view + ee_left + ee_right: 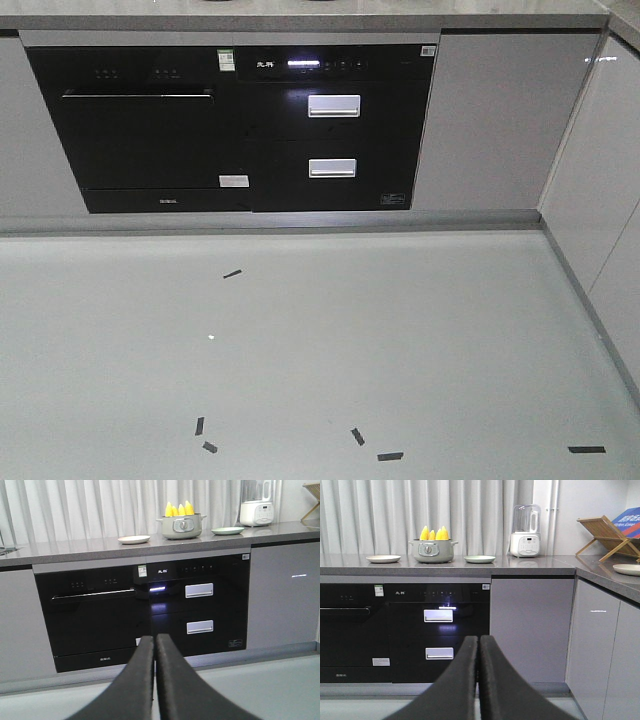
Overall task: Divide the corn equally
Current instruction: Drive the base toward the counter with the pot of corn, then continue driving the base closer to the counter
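- Left wrist-mounted view: the bright yellow corn cobs [179,509] stand tips up in a round grey-green pot [181,526] on the grey counter [75,547], at the upper middle of the frame.
- A small white plate [133,539] sits left of the pot, and a pale green plate [227,530] sits right.
- The cobs are probably hard and a bit heavy. They are round and bumpy, so they could slip or roll. The best place to grab is likely the part sticking out of the pot.
- The left gripper [151,640] has its two black fingers pressed together, holding nothing. The right gripper [478,640] is the same.
- The black oven [90,620] has a green and white sticker [142,571] and small white writing, too small to read.
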`<state>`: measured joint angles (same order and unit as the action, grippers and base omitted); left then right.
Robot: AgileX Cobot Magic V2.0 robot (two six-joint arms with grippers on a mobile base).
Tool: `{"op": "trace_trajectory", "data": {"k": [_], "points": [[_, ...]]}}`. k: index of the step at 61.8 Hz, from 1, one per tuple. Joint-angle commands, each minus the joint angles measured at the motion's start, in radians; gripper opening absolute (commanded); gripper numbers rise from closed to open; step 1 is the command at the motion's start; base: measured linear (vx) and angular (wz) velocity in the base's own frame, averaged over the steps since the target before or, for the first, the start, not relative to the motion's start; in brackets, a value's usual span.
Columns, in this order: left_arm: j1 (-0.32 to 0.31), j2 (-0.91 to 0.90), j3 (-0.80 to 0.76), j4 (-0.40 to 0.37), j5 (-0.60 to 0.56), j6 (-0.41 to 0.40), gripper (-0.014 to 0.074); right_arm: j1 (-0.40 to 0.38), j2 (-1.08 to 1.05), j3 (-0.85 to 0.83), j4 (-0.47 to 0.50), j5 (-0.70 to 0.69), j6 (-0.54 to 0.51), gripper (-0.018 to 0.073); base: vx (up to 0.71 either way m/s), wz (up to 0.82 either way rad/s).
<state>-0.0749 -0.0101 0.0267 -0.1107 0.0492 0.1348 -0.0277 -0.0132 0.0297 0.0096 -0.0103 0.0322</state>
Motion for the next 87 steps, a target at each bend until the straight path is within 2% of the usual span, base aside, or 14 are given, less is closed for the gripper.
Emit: {"op": "trace_trajectory", "data": {"k": [1,87], "points": [[0.002,-0.016,0.003,-0.002,-0.077,-0.002,-0.0007,-0.006,-0.006,0.009,-0.010,-0.073,-0.008,-0.0004,0.07,0.01],[0.002,-0.016,0.003,-0.002,-0.077,-0.002,-0.0007,-0.006,-0.006,0.009,-0.010,-0.073,-0.008,-0.0004,0.13,0.01]]}}
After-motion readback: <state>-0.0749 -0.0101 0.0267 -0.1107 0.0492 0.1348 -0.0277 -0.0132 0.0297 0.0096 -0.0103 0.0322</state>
